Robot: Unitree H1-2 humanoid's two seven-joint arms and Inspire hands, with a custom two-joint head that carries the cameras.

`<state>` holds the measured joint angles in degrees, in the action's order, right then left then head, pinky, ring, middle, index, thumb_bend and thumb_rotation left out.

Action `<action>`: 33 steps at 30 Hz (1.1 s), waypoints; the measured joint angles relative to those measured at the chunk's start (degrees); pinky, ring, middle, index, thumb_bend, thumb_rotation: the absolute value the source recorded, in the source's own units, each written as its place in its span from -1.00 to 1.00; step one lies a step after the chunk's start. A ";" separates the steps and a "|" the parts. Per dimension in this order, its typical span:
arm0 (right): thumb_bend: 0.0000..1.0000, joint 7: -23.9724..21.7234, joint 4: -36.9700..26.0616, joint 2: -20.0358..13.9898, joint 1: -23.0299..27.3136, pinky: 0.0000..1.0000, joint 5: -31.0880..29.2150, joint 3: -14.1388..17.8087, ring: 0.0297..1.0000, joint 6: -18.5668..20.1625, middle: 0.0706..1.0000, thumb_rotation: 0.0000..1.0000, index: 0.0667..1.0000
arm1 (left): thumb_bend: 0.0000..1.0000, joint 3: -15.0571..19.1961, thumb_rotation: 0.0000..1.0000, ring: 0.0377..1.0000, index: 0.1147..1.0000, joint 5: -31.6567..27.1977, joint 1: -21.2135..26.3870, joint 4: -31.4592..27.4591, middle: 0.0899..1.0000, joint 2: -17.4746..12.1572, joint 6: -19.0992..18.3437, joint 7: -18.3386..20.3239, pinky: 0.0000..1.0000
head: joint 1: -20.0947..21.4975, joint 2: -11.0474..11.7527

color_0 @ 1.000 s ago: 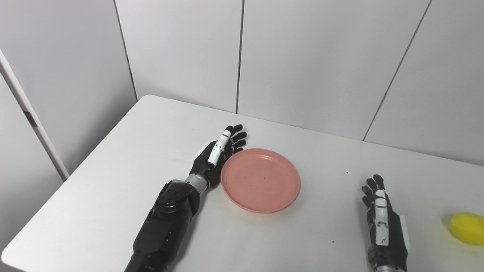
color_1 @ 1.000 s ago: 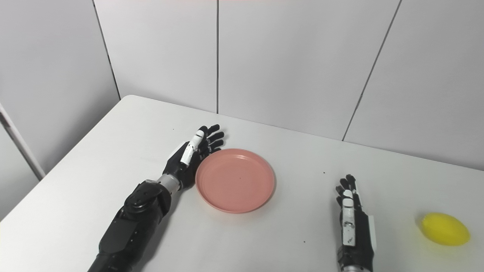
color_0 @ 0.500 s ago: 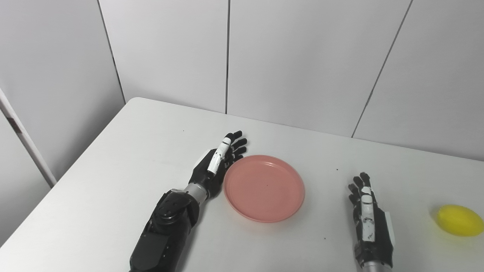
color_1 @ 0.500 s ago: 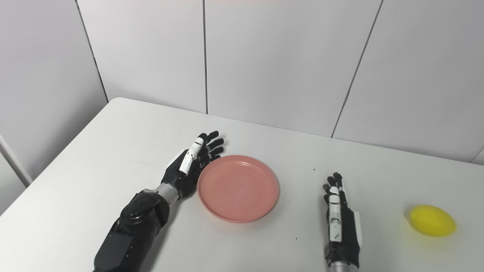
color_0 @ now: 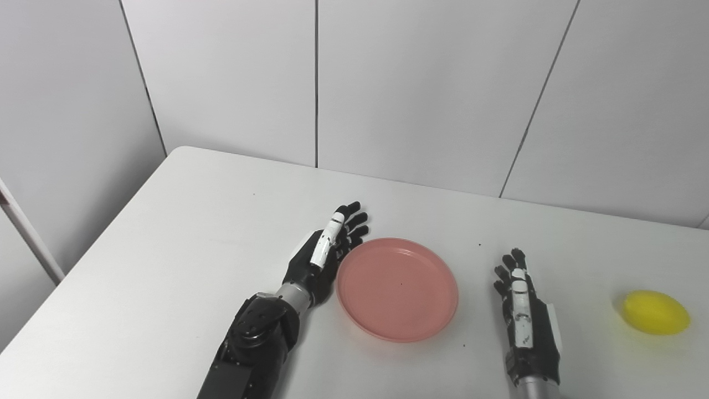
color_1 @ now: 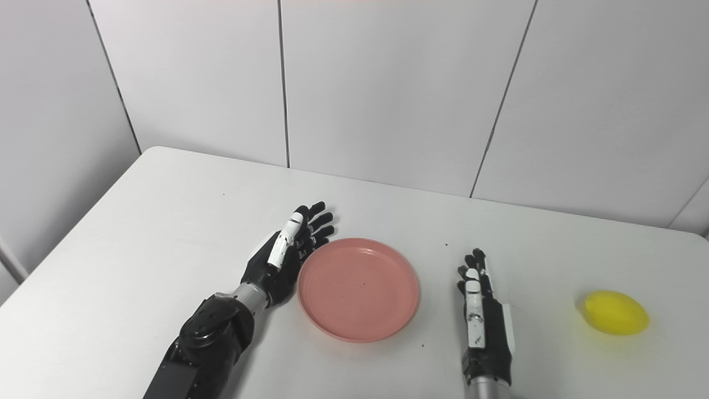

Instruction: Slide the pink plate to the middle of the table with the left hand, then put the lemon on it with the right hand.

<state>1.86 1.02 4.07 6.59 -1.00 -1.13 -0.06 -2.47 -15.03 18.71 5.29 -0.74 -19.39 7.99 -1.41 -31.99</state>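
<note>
The pink plate point(color_0: 397, 288) lies flat and bare near the middle of the white table point(color_0: 183, 238). My left hand point(color_0: 322, 254) is open and stands on its edge, with its palm side against the plate's left rim and the fingers pointing away from me. Just right of the plate, my right hand point(color_0: 523, 316) rests open on the table, holding nothing. The yellow lemon point(color_0: 656, 312) lies on the table further right, well apart from that hand.
Grey wall panels point(color_0: 421, 88) rise behind the table's far edge. The table's left edge point(color_0: 94, 244) runs diagonally toward me. A few small dark specks dot the tabletop.
The camera has panned right. Measured against the table's corner, the left hand and the plate have slid right, toward the right hand. The right hand and the lemon have stayed put.
</note>
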 measured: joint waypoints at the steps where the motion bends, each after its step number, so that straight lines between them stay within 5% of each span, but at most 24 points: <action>1: -0.54 0.00 0.00 0.02 0.00 0.90 -0.01 -0.01 0.89 0.00 0.91 1.00 0.93 | -0.16 -0.10 1.00 0.91 0.88 0.14 -0.03 -0.06 0.91 0.12 -0.07 0.00 0.96 | 0.09 0.00; 20: -0.48 0.71 -0.32 0.15 -0.01 0.86 1.84 -0.19 0.86 0.44 0.89 1.00 0.91 | -0.16 0.31 1.00 0.92 0.89 0.72 -0.30 0.03 0.93 1.37 -0.20 -0.11 0.97 | 2.64 -0.70; 33: -0.42 0.96 -4.89 -0.67 0.77 0.90 0.10 0.52 0.89 4.18 0.90 1.00 0.91 | -0.16 2.06 1.00 0.93 0.91 0.32 -0.32 1.39 0.93 1.31 1.16 1.35 0.97 | 4.66 -0.62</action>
<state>2.82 -3.87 3.40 7.36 -0.90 -0.61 4.13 -0.41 -14.71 18.40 6.68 0.57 -18.23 9.33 3.25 -32.61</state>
